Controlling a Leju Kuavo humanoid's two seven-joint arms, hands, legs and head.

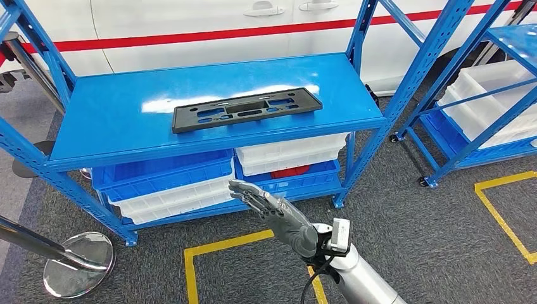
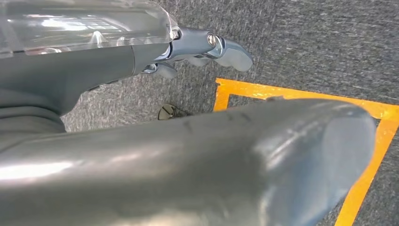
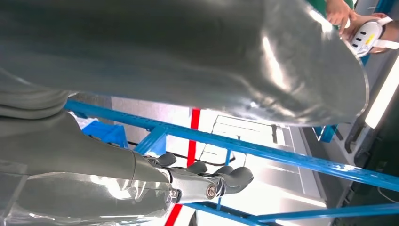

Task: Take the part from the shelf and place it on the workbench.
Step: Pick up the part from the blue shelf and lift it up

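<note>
A flat black plastic part [image 1: 246,109] with several cut-outs lies on the top board of the blue shelf [image 1: 126,120], towards its front edge. My right hand [image 1: 275,212] is raised in front of the shelf, below the part and well short of it, fingers stretched out and apart, holding nothing. The right wrist view has that hand's fingers [image 3: 207,181] against the shelf's blue bars. My left hand [image 2: 188,52] hangs over grey carpet with its fingers apart and nothing in them.
Blue and white bins [image 1: 183,183] fill the shelf's lower level. A second blue rack with white bins [image 1: 481,101] stands at the right. Yellow floor tape [image 1: 221,253] marks squares on the carpet. A chrome post base [image 1: 76,263] sits at the lower left. A person's hands [image 3: 350,21] hold a controller.
</note>
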